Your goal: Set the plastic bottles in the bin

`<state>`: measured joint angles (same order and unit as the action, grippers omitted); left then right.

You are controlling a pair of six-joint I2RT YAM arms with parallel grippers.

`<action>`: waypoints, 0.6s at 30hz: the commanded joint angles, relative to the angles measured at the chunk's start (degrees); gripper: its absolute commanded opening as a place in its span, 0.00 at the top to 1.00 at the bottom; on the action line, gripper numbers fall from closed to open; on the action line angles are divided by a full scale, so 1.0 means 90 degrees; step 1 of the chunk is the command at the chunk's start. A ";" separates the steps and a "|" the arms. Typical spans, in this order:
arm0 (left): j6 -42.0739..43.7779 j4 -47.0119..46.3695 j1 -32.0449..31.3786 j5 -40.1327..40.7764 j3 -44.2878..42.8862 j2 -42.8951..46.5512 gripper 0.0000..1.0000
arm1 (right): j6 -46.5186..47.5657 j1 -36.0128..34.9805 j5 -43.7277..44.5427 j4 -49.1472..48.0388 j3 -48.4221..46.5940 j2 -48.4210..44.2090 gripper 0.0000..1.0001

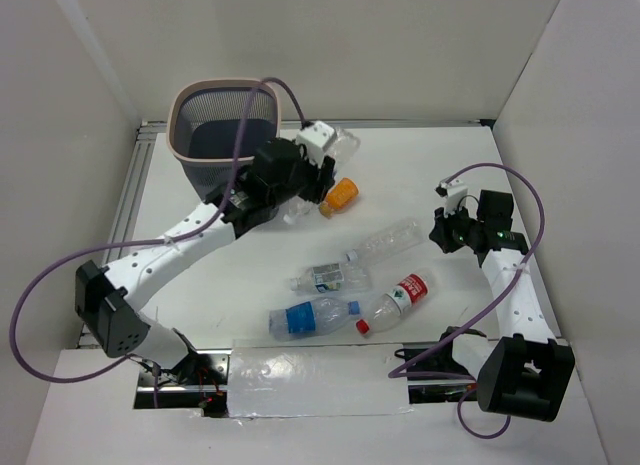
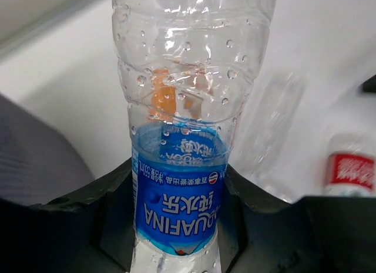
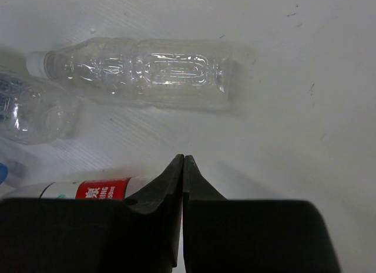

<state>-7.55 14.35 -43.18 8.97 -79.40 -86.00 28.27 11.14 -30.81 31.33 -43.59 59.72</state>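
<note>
My left gripper [image 1: 318,183] is shut on a clear bottle with a blue Aquafina label [image 2: 179,194] and holds it above the table, just right of the bin [image 1: 222,120]. The bin's dark mesh wall [image 2: 35,161] fills the left of the left wrist view. An orange bottle [image 1: 341,194] lies just beyond the gripper. On the table lie an unlabelled clear bottle [image 1: 390,240], a white-labelled one [image 1: 330,277], a blue-labelled one [image 1: 310,316] and a red-labelled one [image 1: 395,302]. My right gripper [image 1: 443,230] is shut and empty [image 3: 183,159], just right of the unlabelled bottle [image 3: 141,70] and the red-labelled one [image 3: 88,189].
White walls close in the table on three sides. An aluminium rail [image 1: 130,200] runs along the left edge. A shiny plastic sheet [image 1: 310,383] covers the near edge between the arm bases. Purple cables loop above both arms.
</note>
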 commanded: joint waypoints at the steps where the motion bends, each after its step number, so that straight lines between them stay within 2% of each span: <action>1: -0.0039 -0.0897 0.0275 -0.0596 -0.0757 0.0482 0.76 | 0.0111 0.0022 -0.0220 -0.0073 -0.0117 -0.0113 0.94; 4: -0.0341 -0.1602 0.0830 -0.0810 -0.1147 0.0571 0.76 | 0.0111 0.0022 -0.0220 -0.0073 -0.0059 -0.0171 0.91; 7: -0.0479 -0.2403 0.1358 -0.0647 -0.1353 0.0629 0.76 | 0.0237 0.0022 -0.0336 -0.0073 -0.0059 -0.0171 0.89; 11: -0.0391 -0.2825 0.1984 0.0329 -0.1354 0.0493 0.76 | 0.0374 0.0022 -0.0580 -0.0015 -0.0059 -0.0171 0.75; 13: -0.0391 -0.2902 0.2373 0.0884 -0.1354 0.0385 0.76 | 0.0500 0.0022 -0.0707 -0.0073 0.0009 -0.0171 0.59; 14: -0.0391 -0.2903 0.2492 0.1081 -0.1354 0.0298 0.74 | 0.0579 0.0022 -0.0795 -0.0073 0.0010 -0.0171 0.52; 15: -0.0391 -0.2903 0.2599 0.1170 -0.1296 0.0210 0.67 | 0.0695 0.0022 -0.1008 -0.0073 0.0068 -0.0171 0.46; 16: -0.0324 -0.2971 0.2678 0.1316 -0.1295 0.0209 0.64 | 0.1006 0.0022 -0.1127 -0.0073 0.0068 -0.0171 0.36; 17: -0.0226 -0.3107 0.2765 0.1443 -0.1179 0.0132 0.59 | 0.1183 0.0022 -0.1244 -0.0015 0.0068 -0.0171 0.32; 18: -0.0148 -0.3185 0.2766 0.1541 -0.1111 0.0064 0.40 | 0.1417 0.0022 -0.1477 -0.0015 0.0068 -0.0171 0.28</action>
<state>-10.50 -8.14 -19.20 16.80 -90.26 -83.90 34.63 11.14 -38.02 31.35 -43.46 59.46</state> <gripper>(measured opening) 0.591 0.695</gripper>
